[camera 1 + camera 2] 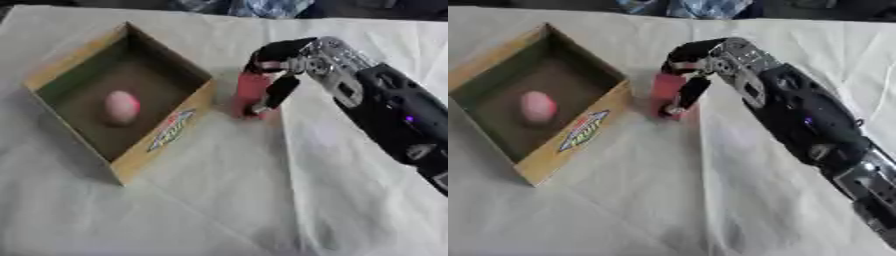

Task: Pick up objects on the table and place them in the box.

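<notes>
Table (219, 210): covered in a pale, creased cloth, filling nearly the whole view; its far edge meets a dark strip with blurred blue-and-white shapes that cannot be made out. Box (162, 145): open-topped cardboard, tan walls, darker floor, set askew on the cloth; a printed label in blue, red and yellow runs along the outer face of its near-right wall, lettering unreadable. Right hand (282, 67): black with silver joints, on an arm that enters from the right of the box and is cut off at the lower right edge; fingers curled down over the top of the red object, thumb running down its side, grasping it. Red object (249, 92): upright, boxy, red throughout, standing on the cloth just beside the box's right corner, outside it; its top is hidden under the fingers and its kind cannot be told. Pink object (121, 106): rounded, egg-shaped, lying on the box floor near the middle. Left hand: not seen.
</notes>
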